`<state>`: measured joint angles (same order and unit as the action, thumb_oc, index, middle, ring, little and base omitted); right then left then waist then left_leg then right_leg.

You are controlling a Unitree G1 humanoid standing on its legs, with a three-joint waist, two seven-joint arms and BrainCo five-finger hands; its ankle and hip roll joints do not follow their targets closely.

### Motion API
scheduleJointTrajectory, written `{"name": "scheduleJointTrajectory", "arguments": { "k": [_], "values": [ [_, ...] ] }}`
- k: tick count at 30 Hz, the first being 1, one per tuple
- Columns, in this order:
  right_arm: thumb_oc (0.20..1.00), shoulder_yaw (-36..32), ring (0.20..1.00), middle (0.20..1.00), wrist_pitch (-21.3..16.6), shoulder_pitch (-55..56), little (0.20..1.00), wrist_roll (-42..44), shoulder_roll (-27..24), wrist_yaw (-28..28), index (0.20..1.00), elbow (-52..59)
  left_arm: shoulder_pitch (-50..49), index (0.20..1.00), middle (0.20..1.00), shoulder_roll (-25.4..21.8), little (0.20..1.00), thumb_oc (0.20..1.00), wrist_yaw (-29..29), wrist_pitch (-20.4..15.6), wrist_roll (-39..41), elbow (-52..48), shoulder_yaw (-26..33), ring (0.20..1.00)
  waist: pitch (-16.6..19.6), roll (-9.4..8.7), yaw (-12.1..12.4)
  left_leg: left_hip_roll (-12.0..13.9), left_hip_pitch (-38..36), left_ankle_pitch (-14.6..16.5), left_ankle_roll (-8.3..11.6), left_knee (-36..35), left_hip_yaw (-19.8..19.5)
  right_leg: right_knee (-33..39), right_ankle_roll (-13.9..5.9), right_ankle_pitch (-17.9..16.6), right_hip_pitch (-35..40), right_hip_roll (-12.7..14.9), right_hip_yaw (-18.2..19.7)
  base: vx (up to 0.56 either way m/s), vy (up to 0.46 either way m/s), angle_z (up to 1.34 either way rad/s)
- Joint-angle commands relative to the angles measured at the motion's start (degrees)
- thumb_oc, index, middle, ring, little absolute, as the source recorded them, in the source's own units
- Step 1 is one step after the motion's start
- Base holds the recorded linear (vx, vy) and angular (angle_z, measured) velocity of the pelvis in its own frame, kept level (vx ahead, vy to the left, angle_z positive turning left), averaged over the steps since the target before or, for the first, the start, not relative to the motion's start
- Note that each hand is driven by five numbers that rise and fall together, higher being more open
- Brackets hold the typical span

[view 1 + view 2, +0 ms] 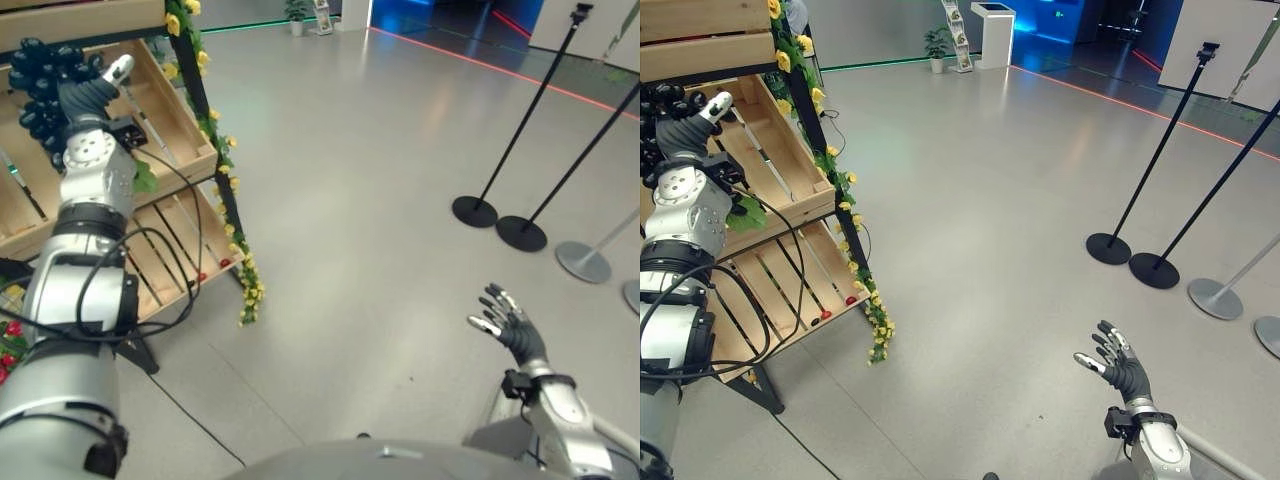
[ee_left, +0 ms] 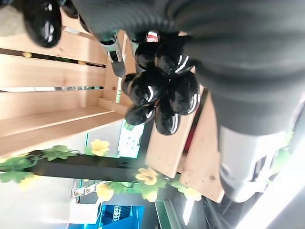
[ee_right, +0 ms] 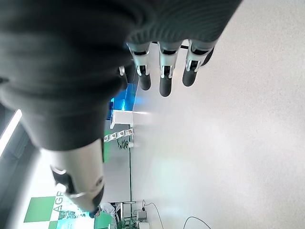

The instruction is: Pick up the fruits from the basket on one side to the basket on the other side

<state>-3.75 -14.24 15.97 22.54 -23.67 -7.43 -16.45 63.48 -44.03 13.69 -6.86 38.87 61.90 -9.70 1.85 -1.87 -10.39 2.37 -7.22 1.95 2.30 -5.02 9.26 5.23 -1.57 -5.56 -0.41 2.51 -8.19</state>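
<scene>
Our left hand (image 1: 95,95) on glossy black grape bunch (image 2: 159,98) at wooden crate (image 1: 175,120) edge; right hand (image 1: 508,322) splayed over bare floor (image 1: 380,200).

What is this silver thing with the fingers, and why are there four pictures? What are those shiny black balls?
It is a robot shaped like a person. Two pictures come from cameras in its head, looking down. The other two come from cameras on its wrists. Its left hand reaches up to a wooden shelf trimmed with yellow flowers, right at a bunch of dark grapes. Most of its fingers are hidden there, so I cannot tell if it holds them. Its right hand hangs open over the grey floor, holding nothing.
</scene>
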Motion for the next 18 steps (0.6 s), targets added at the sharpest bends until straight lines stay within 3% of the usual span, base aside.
{"name": "scheduleJointTrajectory", "arguments": {
  "k": [1, 13, 15, 18],
  "values": [
    [1.0, -2.75, 1.0, 1.0, -1.4, -1.57, 1.0, 1.31, -4.3, -0.51, 1.0, 2.05, 10.08, 1.0, 1.0, -2.87, 1.0, 1.0, -1.67, -2.37, -4.94, 3.38, -1.04, 1.0, 0.77, 1.18, -0.81, 0.82, -1.17, 1.59, 0.75, 1.6, -2.13, -3.12, -6.33, 5.07, 3.85, 0.77, -0.09, 0.0, 0.0, 0.0],
    [1.0, -3.86, 1.0, 1.0, -1.28, -0.13, 1.0, 1.37, -4.45, -1.16, 1.0, 2.02, 11.74, 1.0, 1.0, -3.97, 1.0, 1.0, -3.17, -0.25, -8.98, 7.39, -2.61, 1.0, 1.17, 1.11, -1.16, 1.19, -2.02, 1.28, 1.05, 0.85, -2.07, -2.71, -6.02, 5.3, 4.29, 0.09, 0.23, 0.01, -0.008, -0.02],
    [1.0, -4.11, 1.0, 1.0, -1.26, 0.17, 1.0, 1.52, -4.62, -1.43, 1.0, 2.37, 12.1, 0.937, 0.937, -4.09, 0.937, 0.937, -3.34, -0.15, -9.37, 7.56, -2.8, 0.937, 1.14, 1.02, -1.28, 1.33, -2.1, 1.21, 1.11, 0.78, -2.01, -2.74, -5.97, 5.3, 4.26, 0.02, 0.28, 0.0, 0.0, 0.0],
    [1.0, -4.53, 1.0, 1.0, -1.13, 0.3, 1.0, 1.76, -4.86, -1.66, 1.0, 2.43, 12.87, 1.0, 1.0, -4.65, 1.0, 1.0, -4.65, 0.5, -11.49, 7.96, -4.33, 1.0, 1.14, 1.07, -1.4, 1.45, -2.1, 1.09, 1.2, 0.69, -1.97, -2.75, -5.91, 5.34, 4.16, -0.16, 0.31, 0.0, -0.006, -0.01]
  ]
}}
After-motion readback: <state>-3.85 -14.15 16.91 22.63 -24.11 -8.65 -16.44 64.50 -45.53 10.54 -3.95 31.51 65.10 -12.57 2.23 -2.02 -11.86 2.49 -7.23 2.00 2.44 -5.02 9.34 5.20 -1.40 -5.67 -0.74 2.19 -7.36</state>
